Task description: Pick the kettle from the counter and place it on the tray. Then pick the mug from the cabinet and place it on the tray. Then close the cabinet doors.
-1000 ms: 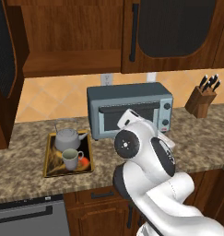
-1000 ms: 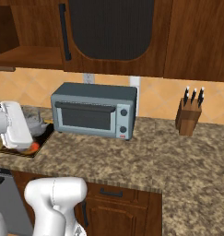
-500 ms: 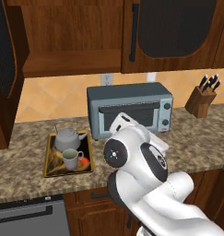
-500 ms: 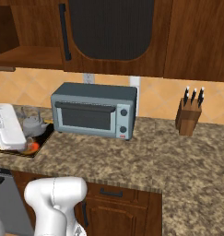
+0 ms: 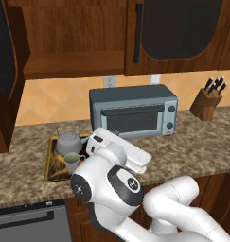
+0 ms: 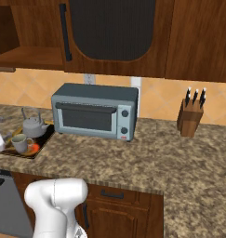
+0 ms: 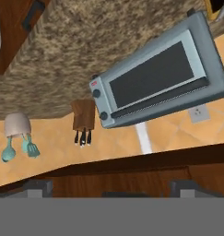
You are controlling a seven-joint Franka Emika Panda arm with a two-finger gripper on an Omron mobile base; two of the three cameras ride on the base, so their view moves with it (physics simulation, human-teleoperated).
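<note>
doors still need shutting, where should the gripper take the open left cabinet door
Take the open left cabinet door along its free front edge, coming from its outer side and pushing toward the cabinet. It stands swung out toward the camera, mesh panel edge-on; its bar handle isn't visible, so judge cautiously.

A simulated kitchen is shown. A wall of orange and beige diagonal tiles (image 6: 156, 100) is seen behind the worktop, with a white socket (image 5: 110, 81) set into it. A grey-blue toaster oven (image 5: 133, 112) with a dark glass door and round knobs is placed against the wall. A wooden knife block (image 6: 190, 117) holding black-handled knives is placed well to its right. Wooden drawer fronts with dark handles (image 6: 112, 195) are seen below. In the hand view, a pale holder (image 7: 16, 125) with teal utensils is seen near the knife block. Lighting is even.
</note>
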